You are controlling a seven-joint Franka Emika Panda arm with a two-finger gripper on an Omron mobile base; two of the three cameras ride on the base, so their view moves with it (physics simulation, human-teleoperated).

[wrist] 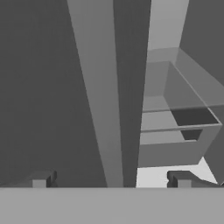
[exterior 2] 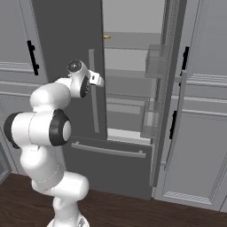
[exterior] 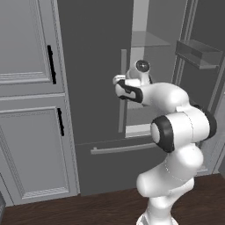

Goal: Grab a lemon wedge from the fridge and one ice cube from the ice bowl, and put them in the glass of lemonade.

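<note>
The fridge (exterior: 88, 66) (exterior 2: 66, 35) is tall and dark grey. Its left door is shut and its right door (exterior 2: 170, 88) is swung open on pale shelves. My gripper (exterior: 117, 80) (exterior 2: 98, 80) (wrist: 111, 180) is open at the left door's long vertical bar handle (exterior: 122, 96) (exterior 2: 93, 97) (wrist: 98, 96). In the hand view the bar runs up between the two fingertips, which hold nothing. A tiny yellowish-brown speck on an upper shelf, at the door's edge, looks like the lemon wedge (exterior 2: 107, 37). The ice bowl and the glass of lemonade are out of view.
Clear bins (exterior: 197, 52) (exterior 2: 153, 62) hang on the open door. A horizontal drawer handle (exterior: 118, 148) (exterior 2: 108, 150) crosses the fridge's lower part. Light grey panelled cabinets (exterior: 30, 110) (exterior 2: 204, 133) flank the fridge. Dark wood floor (exterior 2: 133, 210) lies below.
</note>
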